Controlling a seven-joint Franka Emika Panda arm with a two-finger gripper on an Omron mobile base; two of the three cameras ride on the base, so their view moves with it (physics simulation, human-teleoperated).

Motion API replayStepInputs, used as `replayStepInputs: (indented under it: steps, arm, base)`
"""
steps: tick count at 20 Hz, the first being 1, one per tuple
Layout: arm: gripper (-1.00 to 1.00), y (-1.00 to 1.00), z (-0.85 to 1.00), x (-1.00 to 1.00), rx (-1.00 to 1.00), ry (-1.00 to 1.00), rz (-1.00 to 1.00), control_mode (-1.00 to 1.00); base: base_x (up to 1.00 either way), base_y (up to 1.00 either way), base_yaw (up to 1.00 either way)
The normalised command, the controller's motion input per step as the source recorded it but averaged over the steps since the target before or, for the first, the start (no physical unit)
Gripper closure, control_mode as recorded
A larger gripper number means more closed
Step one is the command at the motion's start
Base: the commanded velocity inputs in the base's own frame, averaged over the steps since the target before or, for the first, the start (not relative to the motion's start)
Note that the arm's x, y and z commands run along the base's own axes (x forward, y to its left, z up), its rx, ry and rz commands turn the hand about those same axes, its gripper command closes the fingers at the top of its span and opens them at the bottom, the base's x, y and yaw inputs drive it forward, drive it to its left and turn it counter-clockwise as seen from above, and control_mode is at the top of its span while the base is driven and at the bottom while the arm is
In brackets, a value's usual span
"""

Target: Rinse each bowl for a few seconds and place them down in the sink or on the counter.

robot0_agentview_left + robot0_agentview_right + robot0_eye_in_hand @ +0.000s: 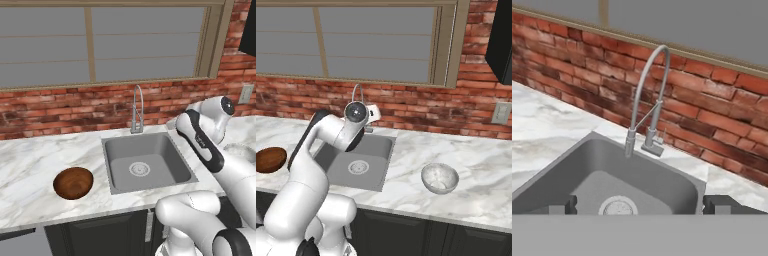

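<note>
A red brick wall [60, 107] stands below a wood-framed window [100, 45].

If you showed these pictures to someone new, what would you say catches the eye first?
Probably the big white arm rising over the grey sink, its open gripper aimed at the curved chrome faucet. Next, two bowls on the marble counter: a reddish-brown wooden bowl left of the sink and a pale speckled bowl to its right.
</note>
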Motion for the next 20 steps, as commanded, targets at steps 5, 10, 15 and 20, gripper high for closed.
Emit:
replayStepInputs:
  steps: [5,10,15,20]
  arm:
    - [-1.00,-0.08,-0.08,0.12,0.00,-0.10,0.08,-1.00]
    - [-1.00,-0.08,-0.08,0.12,0.00,-0.11,0.08,-1.00]
    - [-1.00,-0.05,-0.14,0.12,0.00,-0.10,0.07,-1.00]
    - [-1.00,-0.01,-0.14,0.20,0.01,-0.06,0.07,-1.00]
  base:
    - [0.00,0.00,0.00]
    - [0.00,0.00,0.00]
    - [0.00,0.00,0.00]
    - [0.00,0.00,0.00]
